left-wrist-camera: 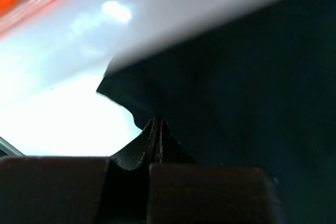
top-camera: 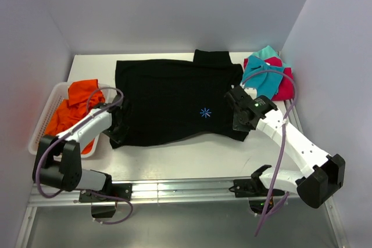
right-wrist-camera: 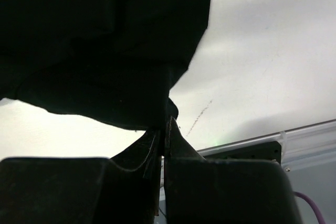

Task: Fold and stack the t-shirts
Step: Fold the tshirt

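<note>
Bright even light; blurred wrist views, glare on table (left-wrist-camera: 115, 11), black t-shirt (right-wrist-camera: 94, 40) featureless but for a blue mark.

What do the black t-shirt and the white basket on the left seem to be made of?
Black t-shirt: soft, matte cloth, likely a cotton knit. It lies limp on the table and puckers where the left gripper pinches its edge. Basket: white, with thin slotted walls that hold their shape, so probably rigid moulded plastic.

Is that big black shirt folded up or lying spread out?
Spread out: the black shirt lies flat across the table, its blue chest mark showing.
</note>
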Robot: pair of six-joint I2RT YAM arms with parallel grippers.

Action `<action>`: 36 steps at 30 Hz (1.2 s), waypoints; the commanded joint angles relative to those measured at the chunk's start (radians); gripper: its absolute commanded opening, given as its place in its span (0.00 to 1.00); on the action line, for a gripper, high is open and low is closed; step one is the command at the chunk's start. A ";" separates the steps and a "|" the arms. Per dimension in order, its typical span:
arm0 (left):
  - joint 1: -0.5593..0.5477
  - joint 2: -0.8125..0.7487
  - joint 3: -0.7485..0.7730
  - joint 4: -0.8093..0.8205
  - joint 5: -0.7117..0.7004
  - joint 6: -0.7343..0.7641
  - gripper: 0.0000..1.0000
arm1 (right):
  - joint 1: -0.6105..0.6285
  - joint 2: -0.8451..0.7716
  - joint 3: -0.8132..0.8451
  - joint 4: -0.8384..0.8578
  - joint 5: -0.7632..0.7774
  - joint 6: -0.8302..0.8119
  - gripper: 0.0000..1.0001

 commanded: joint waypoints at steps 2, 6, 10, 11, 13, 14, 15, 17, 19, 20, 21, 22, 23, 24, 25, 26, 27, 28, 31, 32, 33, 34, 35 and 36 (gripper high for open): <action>0.003 -0.056 0.195 -0.084 0.014 0.085 0.00 | -0.010 -0.002 0.086 -0.008 0.030 0.025 0.00; 0.011 -0.010 0.320 -0.115 0.043 0.130 0.00 | -0.008 0.032 0.129 0.029 0.058 0.003 0.00; 0.029 0.066 0.433 -0.125 0.058 0.161 0.00 | -0.013 0.093 0.174 0.074 0.078 -0.026 0.00; 0.034 0.083 0.455 -0.135 0.061 0.165 0.00 | -0.016 0.104 0.192 0.081 0.080 -0.035 0.00; 0.049 0.123 0.510 -0.139 0.071 0.185 0.00 | -0.024 0.139 0.211 0.101 0.089 -0.046 0.00; 0.055 0.134 0.525 -0.139 0.074 0.190 0.00 | -0.033 0.151 0.227 0.112 0.089 -0.050 0.00; 0.063 0.145 0.551 -0.136 0.080 0.202 0.00 | -0.039 0.162 0.237 0.124 0.095 -0.055 0.00; 0.089 0.182 0.579 -0.129 0.089 0.216 0.00 | -0.056 0.208 0.275 0.167 0.103 -0.066 0.00; 0.124 0.241 0.640 -0.127 0.098 0.237 0.00 | -0.073 0.286 0.318 0.196 0.115 -0.070 0.00; 0.135 0.267 0.666 -0.125 0.103 0.246 0.00 | -0.096 0.320 0.377 0.206 0.118 -0.079 0.00; 0.147 0.298 0.727 -0.127 0.103 0.259 0.00 | -0.108 0.358 0.416 0.212 0.119 -0.082 0.00; 0.170 0.368 0.763 -0.128 0.116 0.268 0.00 | -0.120 0.450 0.460 0.218 0.126 -0.087 0.00; 0.182 0.411 0.806 -0.138 0.127 0.274 0.00 | -0.136 0.502 0.567 0.217 0.138 -0.087 0.00; 0.208 0.500 0.900 -0.144 0.135 0.285 0.00 | -0.157 0.626 0.639 0.206 0.144 -0.084 0.00; 0.218 0.548 0.956 -0.151 0.153 0.288 0.00 | -0.169 0.695 0.719 0.172 0.124 -0.084 0.00; 0.227 0.595 1.069 -0.142 0.170 0.305 0.12 | -0.182 0.772 0.910 0.152 0.116 -0.096 0.00; 0.239 0.689 1.129 -0.138 0.178 0.337 0.30 | -0.196 0.915 1.013 0.119 0.125 -0.096 0.24; 0.241 0.737 1.197 -0.159 0.172 0.348 0.72 | -0.202 0.971 1.096 0.061 0.116 -0.075 0.48; 0.256 0.899 1.458 -0.260 0.215 0.392 1.00 | -0.235 1.143 1.426 -0.091 0.136 -0.035 1.00; 0.261 0.919 1.548 -0.273 0.224 0.407 0.99 | -0.243 1.160 1.450 -0.110 0.155 -0.032 1.00; 0.265 0.913 1.561 -0.277 0.226 0.412 0.99 | -0.251 1.144 1.438 -0.119 0.161 -0.029 1.00; 0.267 0.889 1.547 -0.227 0.229 0.423 0.99 | -0.266 1.112 1.395 -0.083 0.164 -0.029 1.00; 0.268 0.854 1.470 -0.192 0.230 0.434 0.99 | -0.272 1.069 1.254 -0.042 0.167 -0.035 1.00; 0.271 0.781 1.425 -0.161 0.224 0.443 0.99 | -0.281 0.981 1.181 -0.005 0.165 -0.036 1.00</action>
